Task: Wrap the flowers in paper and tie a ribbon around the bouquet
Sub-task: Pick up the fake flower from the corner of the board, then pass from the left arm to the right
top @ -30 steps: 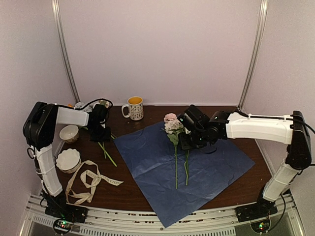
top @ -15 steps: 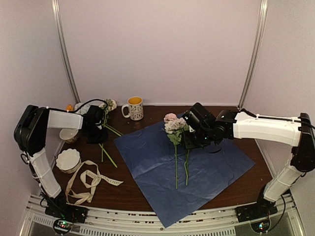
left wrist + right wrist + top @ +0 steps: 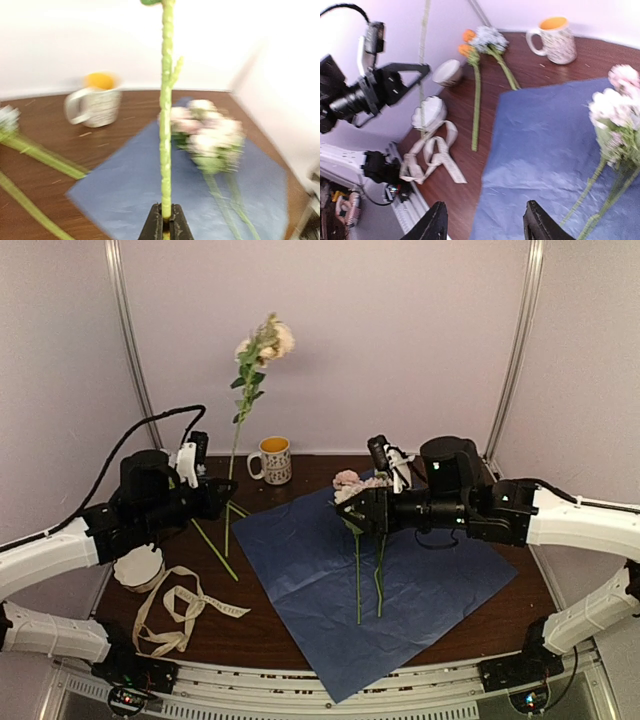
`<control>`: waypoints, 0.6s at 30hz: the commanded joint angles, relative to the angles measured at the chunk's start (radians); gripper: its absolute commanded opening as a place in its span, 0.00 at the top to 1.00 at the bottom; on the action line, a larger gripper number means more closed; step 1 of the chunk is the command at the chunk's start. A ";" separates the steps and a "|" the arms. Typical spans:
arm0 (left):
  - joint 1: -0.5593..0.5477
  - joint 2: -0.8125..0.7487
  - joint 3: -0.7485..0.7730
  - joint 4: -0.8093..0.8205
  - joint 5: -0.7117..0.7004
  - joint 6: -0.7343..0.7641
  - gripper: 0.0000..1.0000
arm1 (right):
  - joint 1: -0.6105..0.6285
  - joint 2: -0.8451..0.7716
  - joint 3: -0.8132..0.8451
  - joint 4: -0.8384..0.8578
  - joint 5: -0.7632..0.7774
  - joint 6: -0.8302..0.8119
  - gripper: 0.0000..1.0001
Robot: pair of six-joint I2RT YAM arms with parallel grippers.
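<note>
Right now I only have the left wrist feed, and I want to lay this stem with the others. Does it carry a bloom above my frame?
Observer: Yes. The stem in the left end effector stands upright, with pale blooms at its top.
Operator: Where is the right end effector?
Observer: The right end effector hangs open over the paper, close to the flowers lying there.
Operator: And the ribbon?
Observer: The ribbon lies looped off the paper's left side, by a white bowl.

White arms (image 3: 585, 515), black joints (image 3: 150, 490), cable (image 3: 150, 425)
</note>
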 commanded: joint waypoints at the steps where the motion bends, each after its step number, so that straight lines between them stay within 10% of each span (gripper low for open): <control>1: -0.172 -0.100 -0.074 0.331 0.185 0.097 1.00 | 0.045 -0.027 0.017 0.363 -0.237 -0.031 0.47; 12: -0.468 0.094 -0.006 0.543 0.369 0.101 1.00 | 0.103 0.058 0.110 0.479 -0.168 -0.002 0.46; 18: -0.510 0.120 0.000 0.565 0.331 0.114 1.00 | 0.102 0.002 0.047 0.388 0.055 0.043 1.00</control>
